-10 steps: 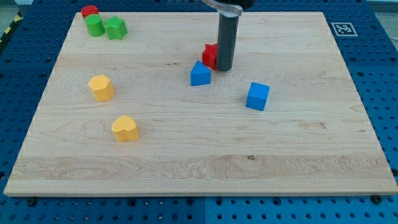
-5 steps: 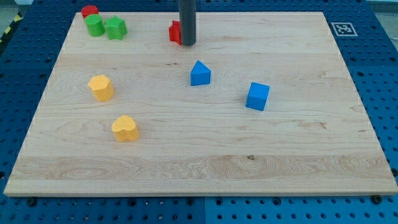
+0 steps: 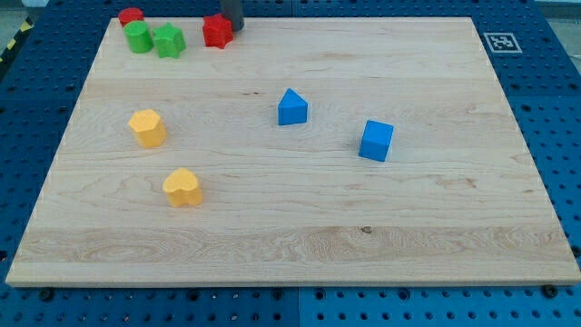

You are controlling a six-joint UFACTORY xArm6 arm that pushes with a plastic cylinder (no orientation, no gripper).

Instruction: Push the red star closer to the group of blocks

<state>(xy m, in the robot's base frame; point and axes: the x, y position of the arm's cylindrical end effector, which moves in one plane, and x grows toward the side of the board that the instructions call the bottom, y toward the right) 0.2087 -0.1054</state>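
My tip [image 3: 233,27] just visible at the view's top edge, a short dark stub with nothing gripped, a plain rod with no jaws to open; pressed against the red star [image 3: 217,31] from the star's two o'clock side, touching or very nearly so.

Red star lying near the far edge of the wooden board [image 3: 300,232], at about eleven o'clock from the board's centre; just beside a green star-like block [image 3: 169,41] at its nine o'clock, a narrow strip of bare wood between them; beyond that, a green round block [image 3: 138,37] touching or nearly touching the green star-like one; a red round block [image 3: 131,16] tucked behind the green round one at its twelve o'clock.

Blue triangular block [image 3: 292,107] near the board's centre, at five o'clock from the red star and well apart from it; blue cube [image 3: 376,140] at four o'clock from the triangular one.

Yellow block [image 3: 147,127] at nine o'clock from centre; yellow heart-like block [image 3: 182,186] at five o'clock from that.
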